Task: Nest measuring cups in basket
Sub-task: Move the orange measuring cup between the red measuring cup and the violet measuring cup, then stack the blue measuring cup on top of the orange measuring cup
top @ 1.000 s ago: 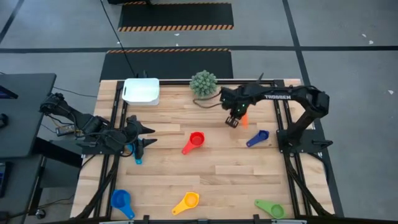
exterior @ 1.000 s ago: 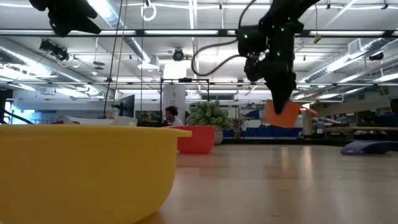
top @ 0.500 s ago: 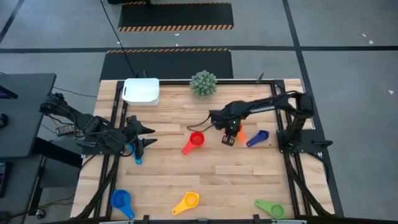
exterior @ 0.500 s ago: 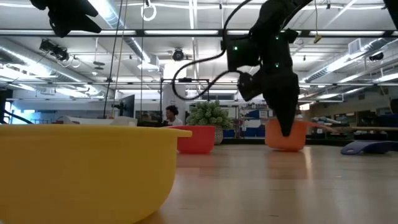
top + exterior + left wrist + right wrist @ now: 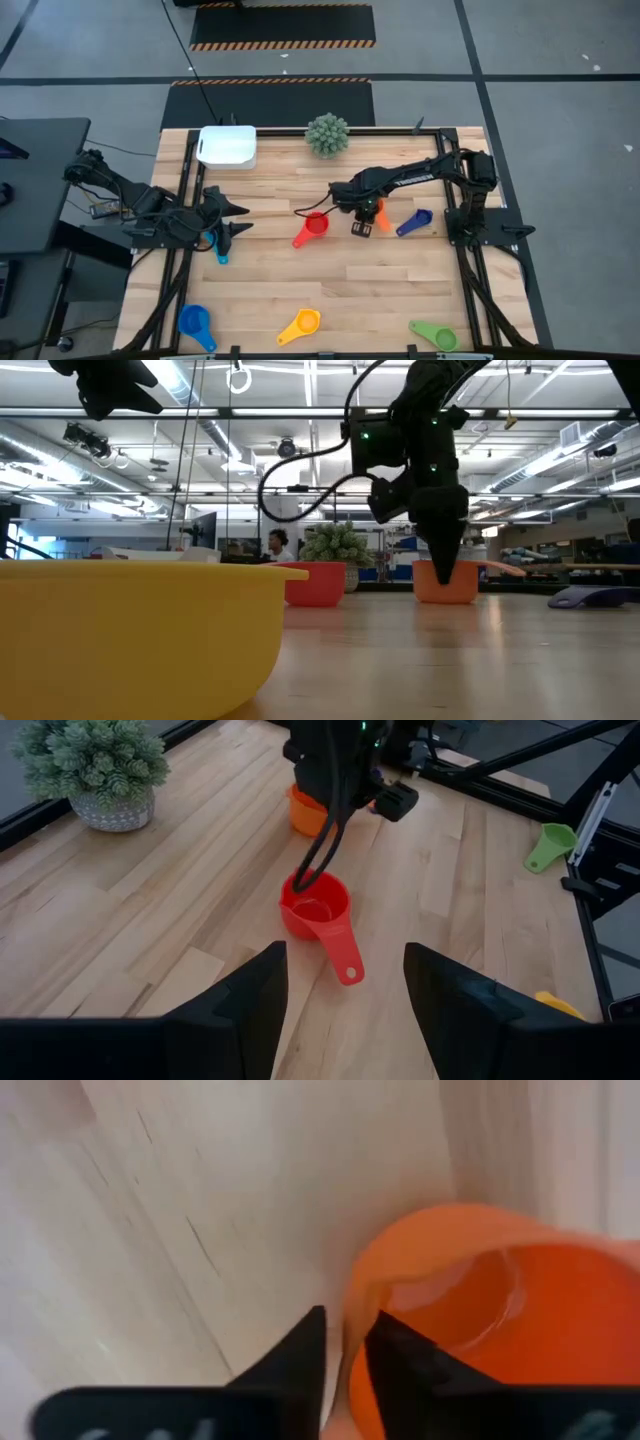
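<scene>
The orange cup (image 5: 381,214) stands upright on the table, right of the red cup (image 5: 312,226), with my right gripper (image 5: 362,222) opening on its rim. A dark blue cup (image 5: 413,222) lies farther right. Along the near edge lie a blue cup (image 5: 195,322), a yellow cup (image 5: 300,324) and a green cup (image 5: 433,334). The white basket (image 5: 228,146) sits at the far left. My left gripper (image 5: 226,214) waits open at the left edge, above a small blue cup (image 5: 220,252). My right gripper is letting go of the orange cup's rim (image 5: 356,1305), with one finger (image 5: 400,1355) inside the cup and one (image 5: 303,1345) outside the wall. It comes from above, pointing down (image 5: 445,558). The cup stands upright with its bottom (image 5: 445,598) on the table.
A green spiky plant (image 5: 327,134) stands at the far edge, right of the basket. The red cup (image 5: 320,913) lies close beside the right gripper, its handle pointing toward the near left. Bare wood lies between the middle cups and the near-edge cups.
My right gripper has moved down and toward the table's near left, carrying the orange cup. The cup hung lifted and tilted a second ago; now it stands upright on the table next to the red cup. The gripper is now opening to let go of it.
</scene>
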Tool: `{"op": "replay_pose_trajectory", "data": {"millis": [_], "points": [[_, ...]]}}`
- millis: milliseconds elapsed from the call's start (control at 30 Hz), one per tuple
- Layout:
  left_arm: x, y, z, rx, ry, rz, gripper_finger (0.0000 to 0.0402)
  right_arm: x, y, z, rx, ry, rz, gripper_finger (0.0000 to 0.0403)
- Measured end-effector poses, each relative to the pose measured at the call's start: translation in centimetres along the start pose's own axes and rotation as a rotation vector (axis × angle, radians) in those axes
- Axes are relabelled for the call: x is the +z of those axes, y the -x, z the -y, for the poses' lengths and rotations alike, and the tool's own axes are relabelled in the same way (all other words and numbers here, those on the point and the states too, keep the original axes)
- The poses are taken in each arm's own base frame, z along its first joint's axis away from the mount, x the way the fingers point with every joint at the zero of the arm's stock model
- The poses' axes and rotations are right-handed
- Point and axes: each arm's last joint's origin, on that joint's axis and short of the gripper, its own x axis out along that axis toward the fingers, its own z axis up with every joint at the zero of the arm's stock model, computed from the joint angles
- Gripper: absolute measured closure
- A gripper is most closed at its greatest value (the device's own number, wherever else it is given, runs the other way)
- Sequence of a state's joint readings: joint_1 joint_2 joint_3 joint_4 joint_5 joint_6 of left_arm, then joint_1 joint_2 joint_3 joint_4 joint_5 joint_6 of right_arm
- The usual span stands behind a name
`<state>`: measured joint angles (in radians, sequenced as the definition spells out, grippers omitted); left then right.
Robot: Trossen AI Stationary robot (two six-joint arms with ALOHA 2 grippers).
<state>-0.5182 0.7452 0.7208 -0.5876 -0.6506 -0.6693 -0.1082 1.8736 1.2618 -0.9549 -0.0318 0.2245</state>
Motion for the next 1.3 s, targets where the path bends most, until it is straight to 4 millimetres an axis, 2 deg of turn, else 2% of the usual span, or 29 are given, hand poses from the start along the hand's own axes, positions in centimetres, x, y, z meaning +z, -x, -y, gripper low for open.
{"op": "replay_pose_trajectory", "data": {"millis": [267,533,700,933,1133,1300], "points": [[0.1,0.0,0.1,-0.008,0.008,0.007,0.0196,0.9,1.7,-0.3,0.037,0.047,0.034,0.0241],[0.2,0.0,0.2,-0.015,0.014,0.014,0.0196,0.9,4.5,-0.4,0.022,0.093,-0.042,0.0226],[0.2,0.0,0.2,-0.017,0.017,0.017,0.0196,1.4,8.2,-0.9,0.024,0.132,-0.012,0.0228],[0.1,0.0,0.2,-0.032,0.012,-0.003,0.0196,2.9,14.8,-2.2,0.054,0.217,0.222,0.0229],[-0.3,0.1,0.5,-0.166,0.093,-0.137,0.0196,2.9,20.3,-3.0,0.076,0.293,0.425,0.0229],[-1.1,0.2,0.5,-0.233,0.106,-0.283,0.0196,2.3,23.6,-3.8,0.095,0.327,0.546,0.0229]]}}
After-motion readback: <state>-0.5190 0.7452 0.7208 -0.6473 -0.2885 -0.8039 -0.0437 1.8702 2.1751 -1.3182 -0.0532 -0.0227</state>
